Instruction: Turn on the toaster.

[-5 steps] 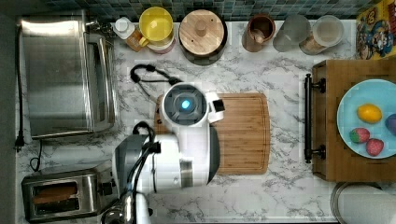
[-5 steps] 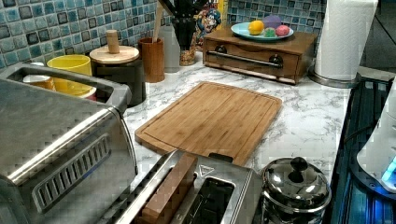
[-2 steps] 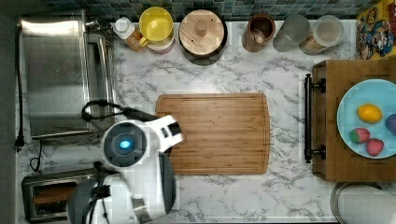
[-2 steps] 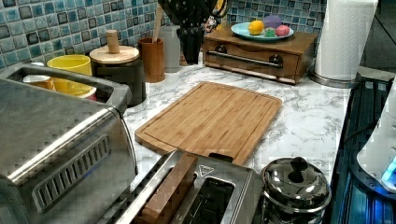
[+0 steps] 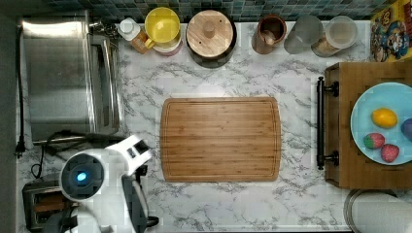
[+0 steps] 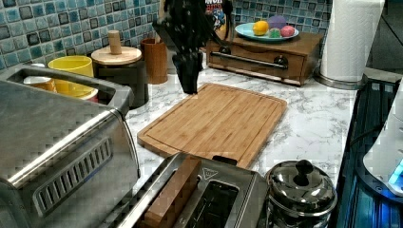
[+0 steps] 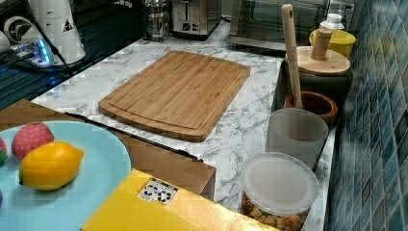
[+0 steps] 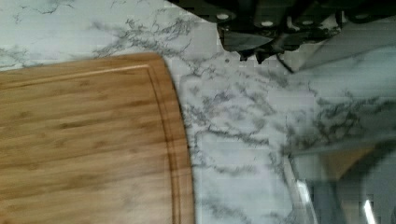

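The toaster (image 6: 199, 199) is a small brushed-steel box in the left view's foreground, with a brown slice standing in one top slot. It also sits at the top view's bottom left corner (image 5: 36, 206), partly under my white arm (image 5: 97, 182), and far back in the right view (image 7: 192, 17). My black gripper (image 6: 188, 88) hangs over the marble beside the cutting board (image 6: 214, 121), near the toaster, fingers together and holding nothing. In the wrist view the gripper (image 8: 259, 51) is over bare marble beside the board's edge (image 8: 93, 140).
A large steel toaster oven (image 5: 63, 77) stands beside the toaster. A steel lidded pot (image 6: 300, 192) sits next to the toaster. Cups, jars and a wooden-lidded canister (image 5: 210, 34) line the tiled wall. A wooden drawer box carries a blue plate (image 5: 379, 97) of fruit.
My arm has swung from above the cutting board toward the top view's lower left, now over the counter near the toaster. In the left view the gripper has come lower and closer.
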Robot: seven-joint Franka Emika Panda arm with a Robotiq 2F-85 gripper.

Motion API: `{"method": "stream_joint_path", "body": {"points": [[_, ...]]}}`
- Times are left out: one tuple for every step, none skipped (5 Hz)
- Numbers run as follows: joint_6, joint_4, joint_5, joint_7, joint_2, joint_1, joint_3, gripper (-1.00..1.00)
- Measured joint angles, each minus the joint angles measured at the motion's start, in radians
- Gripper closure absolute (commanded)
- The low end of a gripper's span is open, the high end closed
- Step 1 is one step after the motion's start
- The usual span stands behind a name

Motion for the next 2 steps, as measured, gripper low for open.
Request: {"method": "stream_joint_path", "body": {"points": [[-0.025, -0.031, 0.006, -0.009, -0.014, 0.06, 0.018, 1.0], [-0.004, -0.08, 0.063, -0.025, -0.051, 0.075, 0.054, 1.0]]}}
